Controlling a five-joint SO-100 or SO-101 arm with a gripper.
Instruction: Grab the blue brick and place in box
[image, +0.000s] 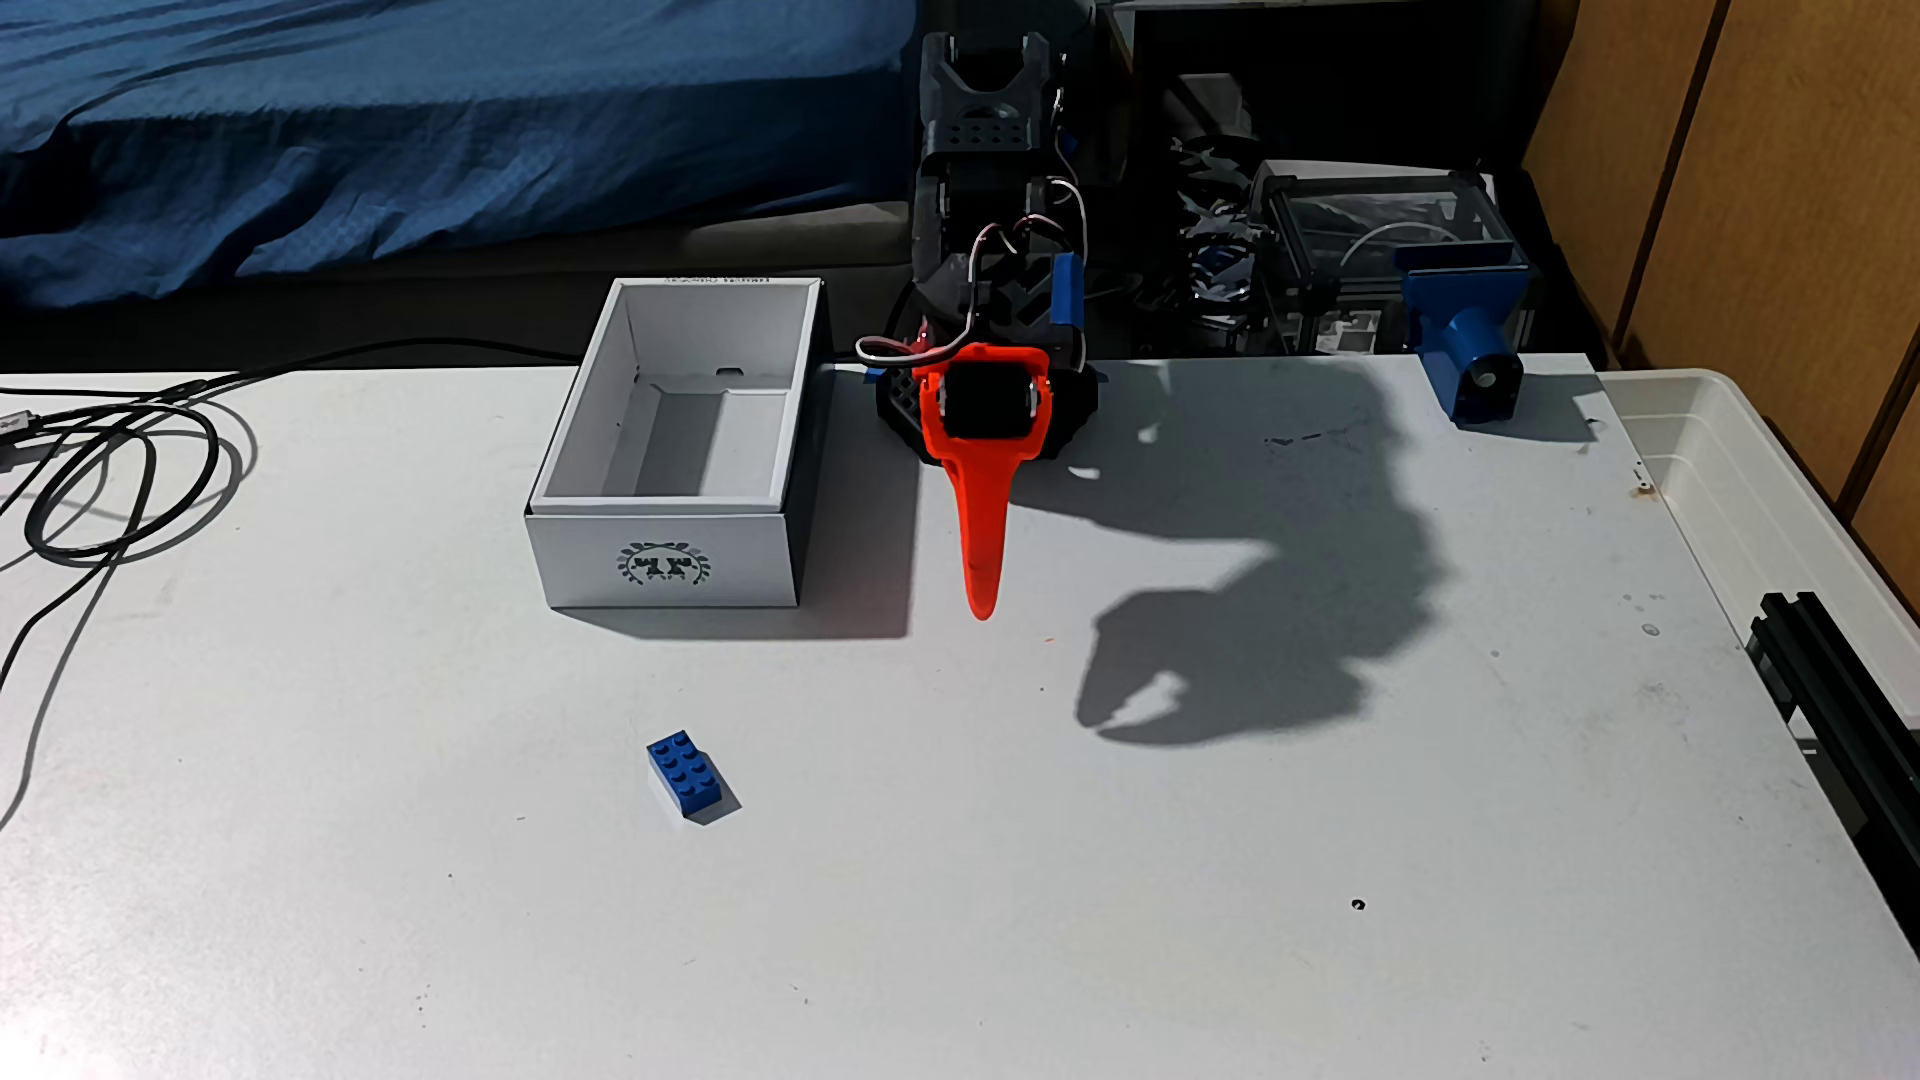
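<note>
Looking down the fixed view, we find the blue brick (686, 775) lying studs-up on the white table (1039, 883), well apart from the gripper (980, 608), at about eight o'clock from its tip. We see a single tapered orange finger pointing down, holding nothing; the gripper is shut. The box (665, 561), matte white cardboard with low walls and a dark wreath emblem, sits at nine o'clock, just beside the gripper.
</note>
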